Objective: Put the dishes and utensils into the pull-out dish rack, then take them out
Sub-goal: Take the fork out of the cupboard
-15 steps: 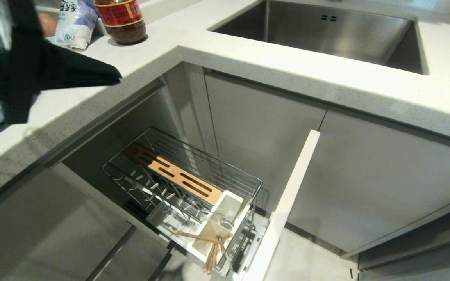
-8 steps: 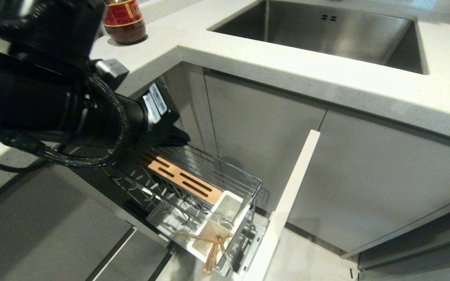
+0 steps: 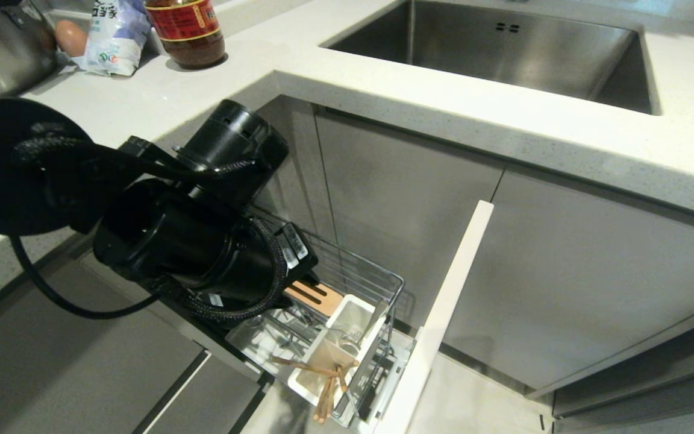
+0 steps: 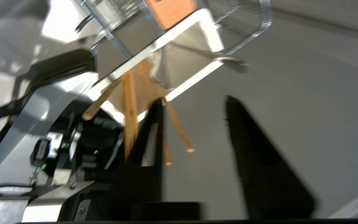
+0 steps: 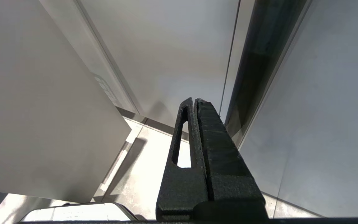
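The black left arm (image 3: 190,241) reaches down over the pulled-out chrome wire dish rack (image 3: 377,280), and its gripper (image 4: 194,102) hangs with fingers parted, grasping nothing, near the light wooden chopsticks (image 4: 129,118). Those chopsticks (image 3: 326,386) lean out of the white plastic utensil cup (image 3: 347,337) at the rack's front end, beside a thin silver metal utensil (image 3: 371,328). The right gripper (image 5: 194,101) is clenched, fingers together, beside pale cabinet panels (image 5: 322,93).

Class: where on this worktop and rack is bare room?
Free: the worktop between the sauce jar and the sink. Crowded: the utensil cup with chopsticks, under the left claw.
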